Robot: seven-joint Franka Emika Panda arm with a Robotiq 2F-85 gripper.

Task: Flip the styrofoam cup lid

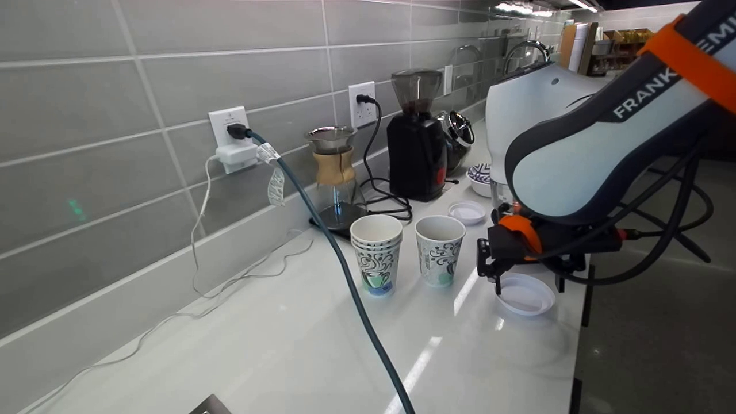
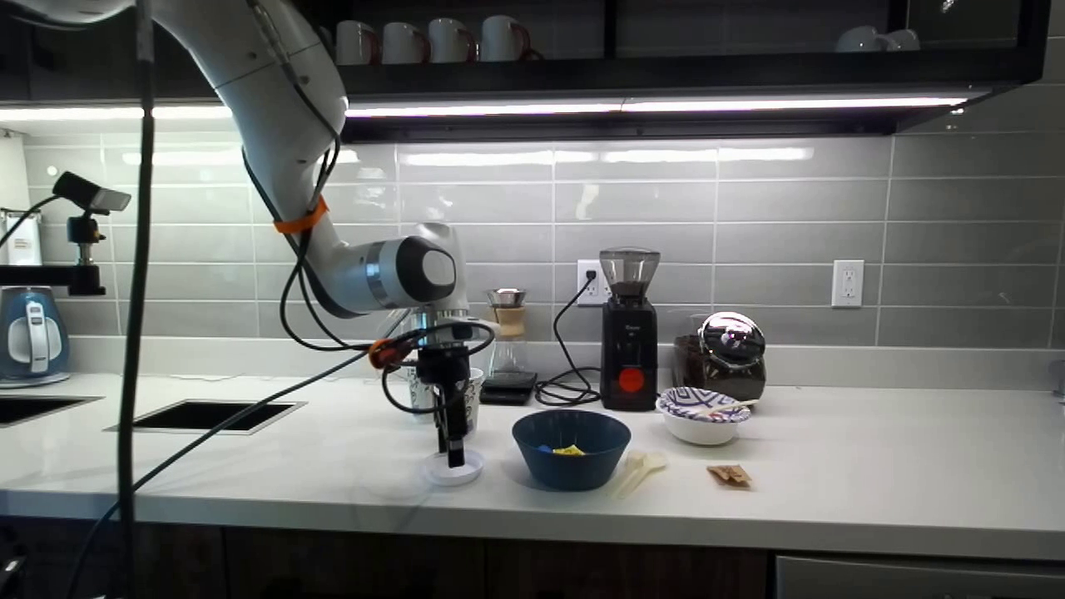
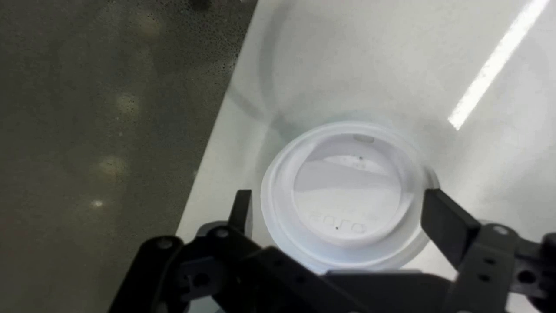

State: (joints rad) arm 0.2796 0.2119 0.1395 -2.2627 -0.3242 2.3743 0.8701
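Observation:
The styrofoam cup lid (image 3: 343, 244) is a white round disc with a raised rim and faint letters in its recessed middle. It lies flat near the counter's front edge, also in both exterior views (image 1: 525, 300) (image 2: 468, 471). My gripper (image 3: 336, 193) is open and points down over it, also in both exterior views (image 1: 529, 285) (image 2: 449, 457). In the wrist view one finger stands just outside the lid's left side, with a gap. The other overlaps the right rim in view; I cannot tell whether it touches. Nothing is held. The gripper body hides the lid's lower edge.
Stacked patterned cups (image 1: 376, 259) and a single cup (image 1: 440, 253) stand near the lid. A second white lid (image 1: 467, 213) lies farther along. A dark blue bowl (image 2: 571, 470) and pale utensils (image 2: 639, 472) are beside it. A thick cable (image 1: 351, 276) crosses an exterior view.

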